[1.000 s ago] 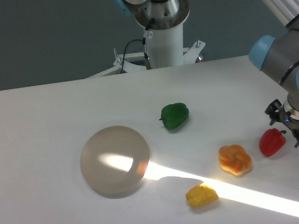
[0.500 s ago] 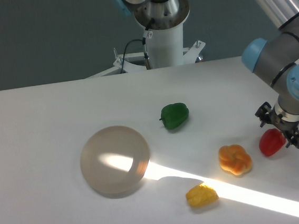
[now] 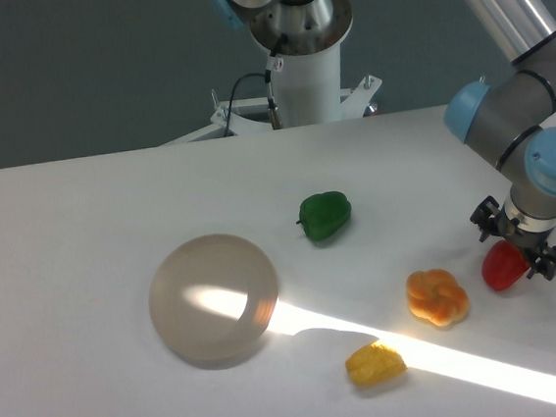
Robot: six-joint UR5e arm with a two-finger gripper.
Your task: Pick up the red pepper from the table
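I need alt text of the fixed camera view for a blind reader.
The robot hand sits low over the red pepper at the right of the white table. A bread roll, yellow toy, green pepper and translucent bowl lie leftward.

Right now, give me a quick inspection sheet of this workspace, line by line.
Surface: white table, matte, a bright strip of light across its lower right.
Job's things: red pepper resting on the table at the right side.
Clutter: green pepper, bread roll, yellow toy, translucent bowl.
Grippers: gripper directly over the red pepper, fingers either side of it; it is open.
Cables: black cable at the robot base.
Surroundings: dark grey-blue wall behind; nothing else seen.
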